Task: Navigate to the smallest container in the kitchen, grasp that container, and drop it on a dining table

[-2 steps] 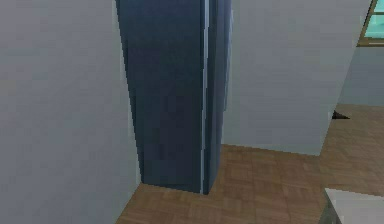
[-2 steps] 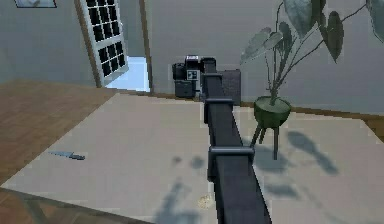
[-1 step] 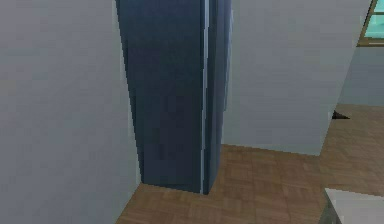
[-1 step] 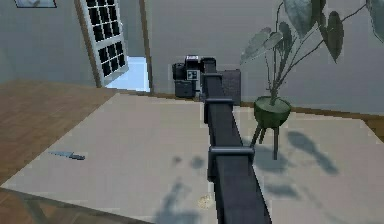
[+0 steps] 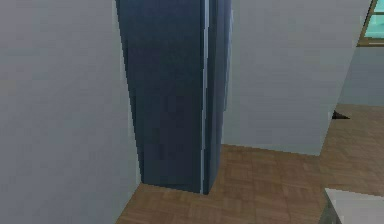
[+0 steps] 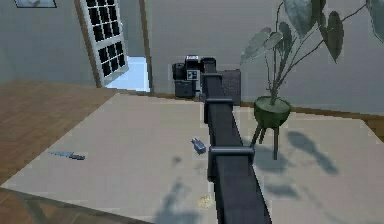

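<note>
Whether our gripper [image 6: 182, 78], at the end of the arm [image 6: 232, 150] stretched over the pale table [image 6: 120, 130], holds anything we cannot tell, nor can we place the container, so we judge we are seeking the kitchen and must steer round the blue panel [image 5: 170, 90] close ahead.

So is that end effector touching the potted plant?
Apart. In the arm side view the end effector sits at the far end of the arm's bar, while the potted plant stands right of it.
</note>
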